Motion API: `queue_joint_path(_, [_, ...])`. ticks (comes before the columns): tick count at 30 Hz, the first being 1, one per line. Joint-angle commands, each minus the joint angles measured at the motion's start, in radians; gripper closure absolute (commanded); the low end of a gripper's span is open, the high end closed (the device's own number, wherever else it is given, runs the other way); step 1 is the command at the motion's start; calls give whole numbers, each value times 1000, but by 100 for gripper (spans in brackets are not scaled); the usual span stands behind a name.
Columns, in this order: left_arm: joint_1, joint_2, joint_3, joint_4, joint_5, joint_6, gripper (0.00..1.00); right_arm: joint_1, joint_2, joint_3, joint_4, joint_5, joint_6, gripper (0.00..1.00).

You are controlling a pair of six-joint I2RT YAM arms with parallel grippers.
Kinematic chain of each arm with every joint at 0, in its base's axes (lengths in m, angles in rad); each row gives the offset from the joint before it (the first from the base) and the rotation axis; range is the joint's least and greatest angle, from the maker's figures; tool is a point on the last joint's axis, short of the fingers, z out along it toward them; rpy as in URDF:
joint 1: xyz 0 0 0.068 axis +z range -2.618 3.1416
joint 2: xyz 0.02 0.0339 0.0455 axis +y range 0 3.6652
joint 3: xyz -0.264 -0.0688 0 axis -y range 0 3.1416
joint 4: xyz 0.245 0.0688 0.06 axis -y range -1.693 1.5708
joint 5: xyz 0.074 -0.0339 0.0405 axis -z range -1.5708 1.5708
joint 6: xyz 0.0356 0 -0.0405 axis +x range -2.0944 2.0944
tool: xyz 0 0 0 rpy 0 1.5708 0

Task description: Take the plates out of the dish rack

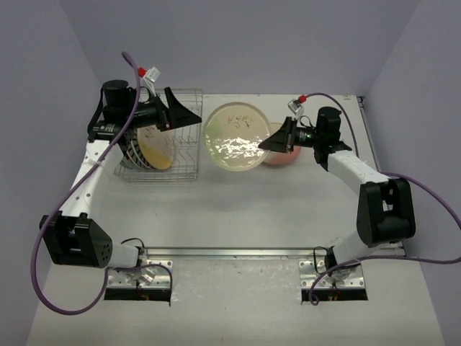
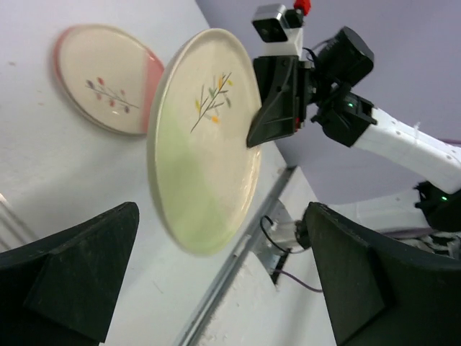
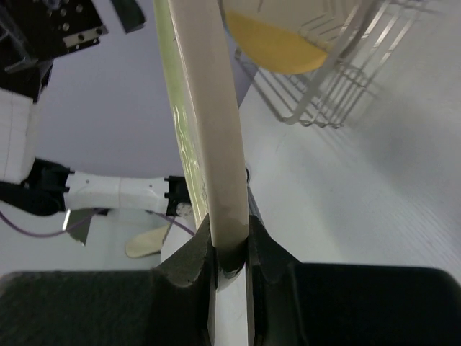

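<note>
A cream plate [image 1: 232, 137] with a dark sprig hangs tilted above the table, just right of the dish rack [image 1: 189, 155]. My right gripper [image 1: 268, 143] is shut on its right rim; in the right wrist view the plate's edge [image 3: 209, 115] is clamped between the jaws of the right gripper [image 3: 229, 254]. My left gripper [image 1: 189, 115] stands open over the rack's right end, apart from the plate. In the left wrist view the left gripper [image 2: 220, 281] is wide open with nothing in it, facing the sprig plate [image 2: 205, 144]. Plates, among them a yellow one [image 1: 156, 148], stand in the rack.
A pink-rimmed plate [image 1: 282, 156] lies flat on the table under my right gripper, also seen as the pink-rimmed plate [image 2: 108, 79] in the left wrist view. The rack's wire wall [image 3: 338, 72] and yellow plate [image 3: 277, 45] are beyond the held plate. Purple walls close three sides.
</note>
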Motion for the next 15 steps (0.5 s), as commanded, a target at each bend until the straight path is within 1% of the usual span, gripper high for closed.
queue_joint_path(1, [56,-16,85,-109,-207,123,0,-131,-1,-19,160,-11,129,100])
queue_joint_path(2, [64,-21,86,-111,-226,130,0,-148,5,-26,159,-5,132,100])
queue_joint_path(3, [73,-25,89,-114,-245,135,0,-193,11,-35,157,1,135,100])
queue_joint_path(6, [77,-42,100,-132,-314,157,0,-245,51,-14,26,58,78,100])
queue_joint_path(7, [77,-45,101,-137,-330,162,0,-256,64,16,-34,82,12,100])
queue_joint_path(9, [76,-48,102,-149,-350,171,0,-261,80,68,-147,134,-99,100])
queue_joint_path(11, [76,-48,108,-171,-367,187,0,-263,119,119,-271,191,-164,100])
queue_joint_path(13, [77,-49,107,-185,-383,196,0,-264,162,174,-328,222,-194,100])
queue_joint_path(15, [76,-50,103,-193,-393,202,0,-264,188,193,-356,260,-225,100])
